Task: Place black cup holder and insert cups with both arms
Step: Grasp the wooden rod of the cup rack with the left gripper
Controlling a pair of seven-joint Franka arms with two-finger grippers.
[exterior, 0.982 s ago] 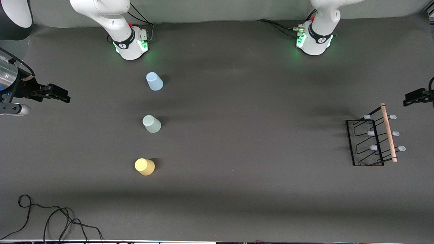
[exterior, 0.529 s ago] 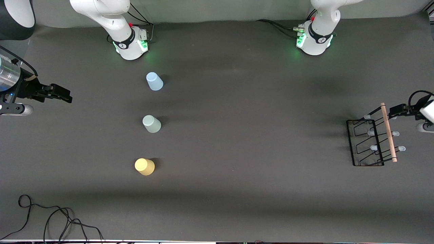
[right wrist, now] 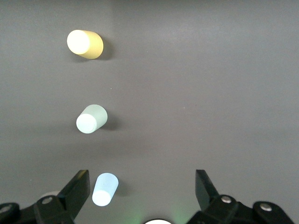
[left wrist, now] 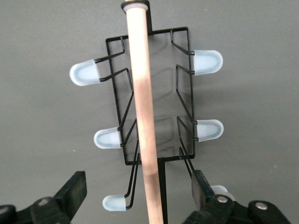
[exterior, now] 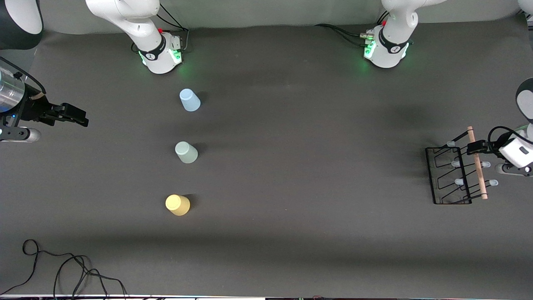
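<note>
Both jaws of the left gripper (left wrist: pixel 138 198) stood spread astride the wooden rod (left wrist: pixel 143 112) of the black cup holder (exterior: pixel 454 175), having swung in from the table's edge within the last second; a grasp looked imminent. Its pegs (left wrist: pixel 208 61) carried nothing. Well apart, the right gripper (exterior: pixel 73 116) waited, spread wide and empty, near the blue cup (exterior: pixel 189 100), grey-green cup (exterior: pixel 186 152) and yellow cup (exterior: pixel 178 205), all standing upturned.

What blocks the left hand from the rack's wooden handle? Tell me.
Nothing visible. The left hand is open over the black cup holder, one finger to each side of the wooden handle, with no object between.
</note>
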